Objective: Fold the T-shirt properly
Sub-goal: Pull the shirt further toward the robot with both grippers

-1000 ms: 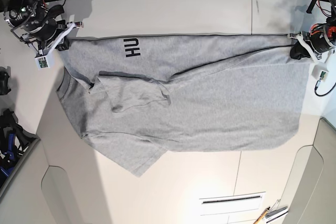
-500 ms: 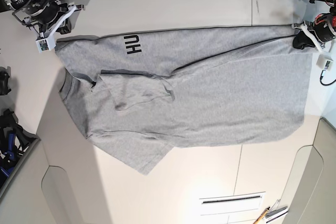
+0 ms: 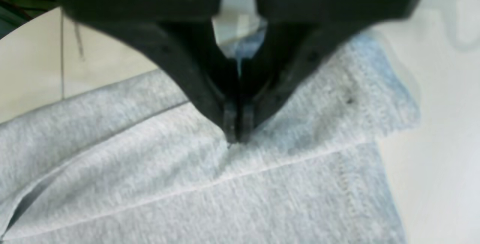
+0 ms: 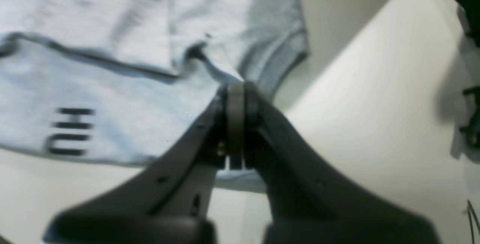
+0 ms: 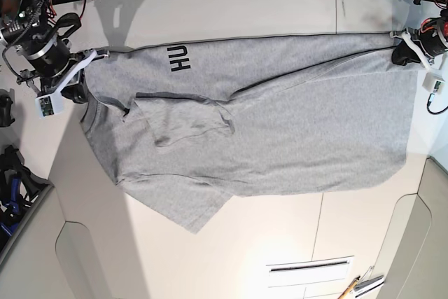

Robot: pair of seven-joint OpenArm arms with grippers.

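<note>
- The T-shirt [image 5: 280,124] was held spread over the pale table [image 5: 231,12], long axis running side to side in the base view, grey and partly folded over itself.
- Its far edge was doubled toward the near side, so a strip of the lettered face showed, with dark letters "HU" [image 5: 179,58] near the far edge.
- A sleeve [image 5: 185,120] lay folded on top of the body; another sleeve [image 5: 192,208] stuck out toward the near edge of the table.
- The left gripper [image 3: 237,137] had its dark jaws pressed fully together on the shirt's fabric, pinching a small peak of cloth beside a stitched hem [image 3: 348,184]; in the base view it sat at the shirt's far corner on that view's right.
- The right gripper [image 4: 235,124] also had its jaws closed tight, gripping the shirt's edge close to the ribbed neck [image 4: 279,58]; in the base view it sat at the shirt's corner on that view's left.
- In the right wrist view, the lettering [image 4: 69,131] appeared blurred, on cloth held up off the table.
- Cables and dark gear [image 5: 10,187] lay off the table's edge on the base view's left.
- A white slotted panel [image 5: 308,266] sat near the near edge.
</note>
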